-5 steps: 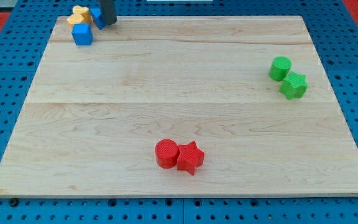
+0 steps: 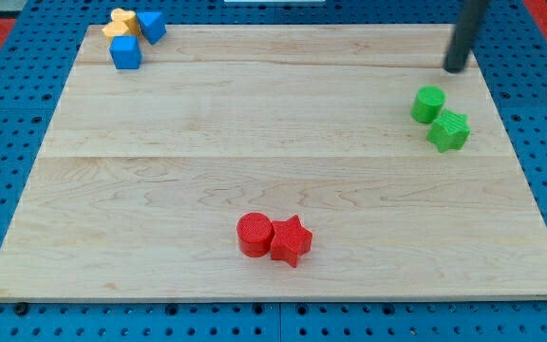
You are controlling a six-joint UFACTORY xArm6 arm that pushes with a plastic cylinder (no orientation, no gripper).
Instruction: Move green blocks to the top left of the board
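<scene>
Green cylinder point(image 2: 428, 104) and green star point(image 2: 448, 130) are shown touching near the board's point(image 2: 254, 142) right edge; the bare rod tip point(image 2: 457, 68), holding nothing, is placed just above-right of the cylinder, opposite the top-left goal.

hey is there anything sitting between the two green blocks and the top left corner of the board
The stretch of board between them looks bare. The green cylinder and green star sit at the view's right, my tip just above them. But the corner itself holds two yellow blocks, a blue cube and another blue block.
</scene>
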